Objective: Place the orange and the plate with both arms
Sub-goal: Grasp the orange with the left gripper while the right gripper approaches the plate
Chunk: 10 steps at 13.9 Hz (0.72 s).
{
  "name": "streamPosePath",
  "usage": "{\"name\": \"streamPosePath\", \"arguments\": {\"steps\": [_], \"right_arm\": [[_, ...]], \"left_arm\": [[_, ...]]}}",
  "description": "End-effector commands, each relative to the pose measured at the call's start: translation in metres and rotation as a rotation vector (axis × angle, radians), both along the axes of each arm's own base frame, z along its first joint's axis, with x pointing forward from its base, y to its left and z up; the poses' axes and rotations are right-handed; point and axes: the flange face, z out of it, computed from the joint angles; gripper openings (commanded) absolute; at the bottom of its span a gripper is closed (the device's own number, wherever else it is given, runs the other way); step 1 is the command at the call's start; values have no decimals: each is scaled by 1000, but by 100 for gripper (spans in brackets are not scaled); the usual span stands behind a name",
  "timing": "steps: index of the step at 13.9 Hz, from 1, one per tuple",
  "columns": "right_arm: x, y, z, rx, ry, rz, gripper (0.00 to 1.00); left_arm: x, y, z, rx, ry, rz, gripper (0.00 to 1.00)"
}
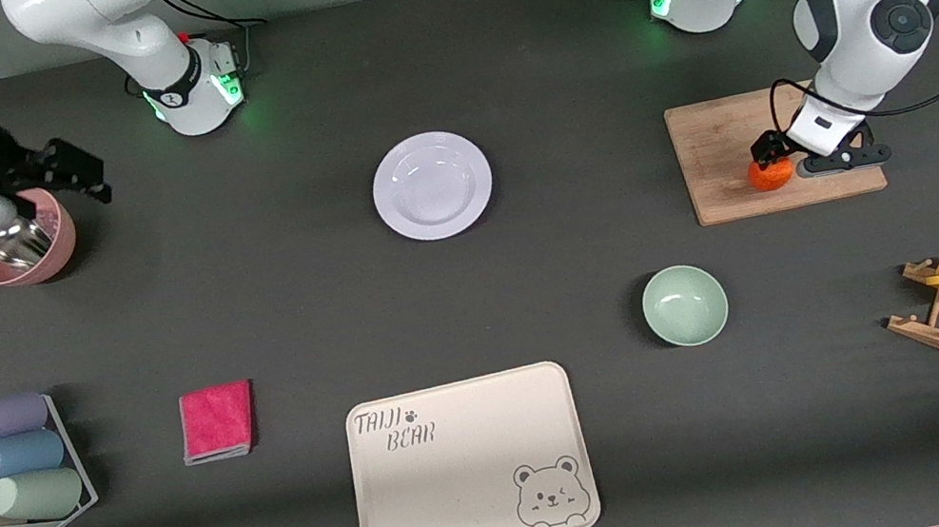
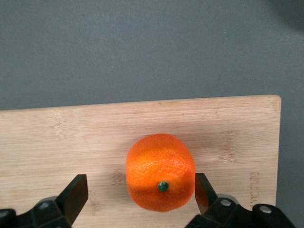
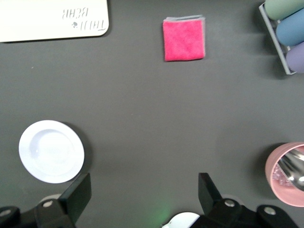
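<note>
Left pincer [image 2: 137, 194] spread wide around orange [image 2: 160, 172] on cutting board [image 2: 95, 137], one finger touching. Right pincer [image 3: 142, 192] wide, over pink bowl [image 1: 21, 248] holding metal object. Plate [image 1: 432, 185] held nothing.

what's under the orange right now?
The orange sits on the wooden cutting board at the left arm's end of the table. The left gripper is open around it, one finger touching it. The board under the fruit is visible.
</note>
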Motion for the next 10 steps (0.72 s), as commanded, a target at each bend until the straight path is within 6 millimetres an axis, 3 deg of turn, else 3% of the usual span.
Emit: {"name": "streamPosePath", "arguments": {"steps": [1, 4, 7, 10], "right_arm": [[-44, 7, -13, 33, -32, -25, 100], [-69, 14, -22, 42, -41, 3, 100], [-67, 22, -31, 40, -10, 23, 100], [-66, 33, -45, 152, 44, 11, 100]], "left_arm": [[-6, -4, -12, -9, -7, 16, 100], [-7, -7, -15, -13, -5, 21, 100], [-7, -7, -14, -14, -2, 32, 100], [-7, -12, -16, -13, -2, 29, 100]]}}
